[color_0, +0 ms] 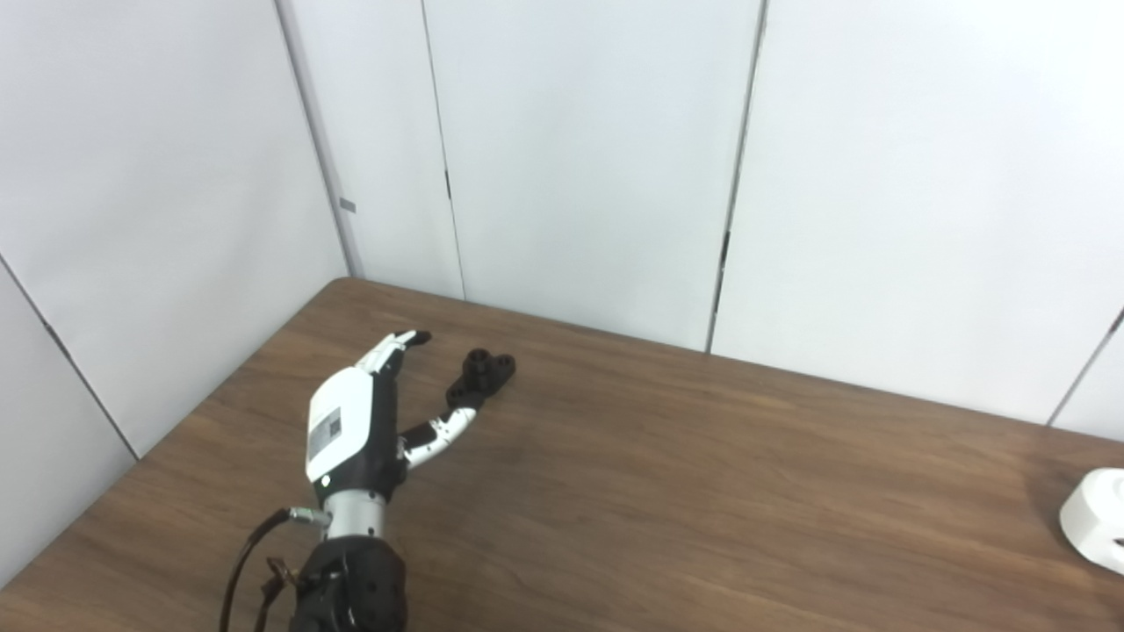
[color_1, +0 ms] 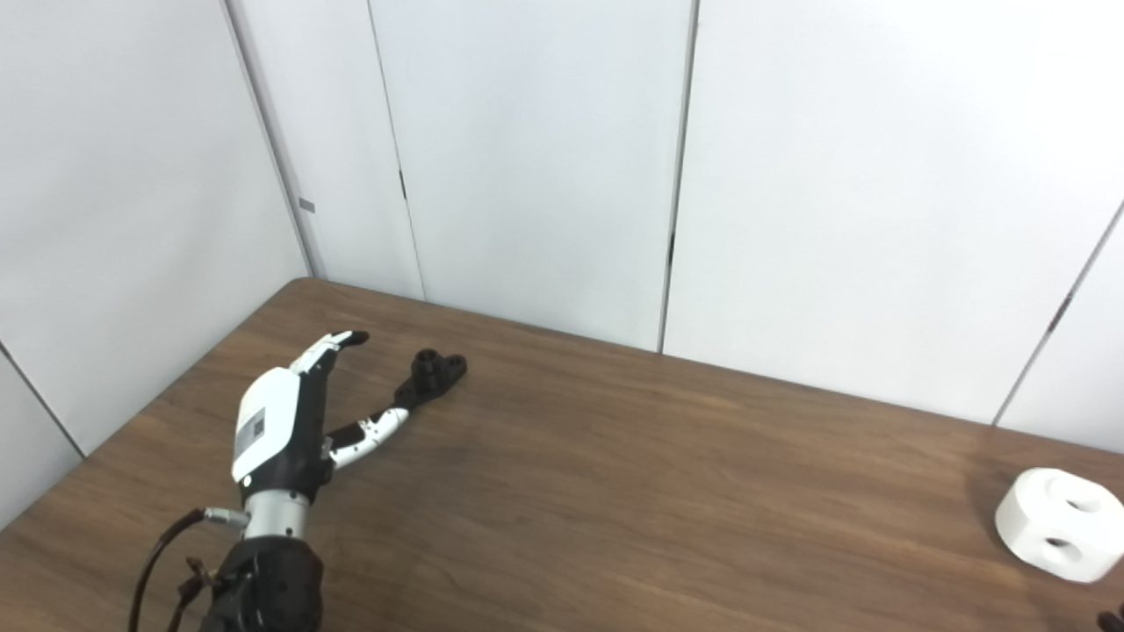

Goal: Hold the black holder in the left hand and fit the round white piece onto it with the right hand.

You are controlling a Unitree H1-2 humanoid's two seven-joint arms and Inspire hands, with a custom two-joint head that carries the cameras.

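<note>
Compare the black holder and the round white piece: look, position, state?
The black holder is dark, low and flat; the round white piece is pale, chunky, with round holes. The holder lies far left, by the thumb of the open left hand; the white piece sits far right, alone. Both rest on the table.

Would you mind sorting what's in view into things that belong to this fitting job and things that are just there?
Part of the job:
- black holder
- round white piece
- left hand, open beside the holder

Just there:
- table
- white wall panels
</note>
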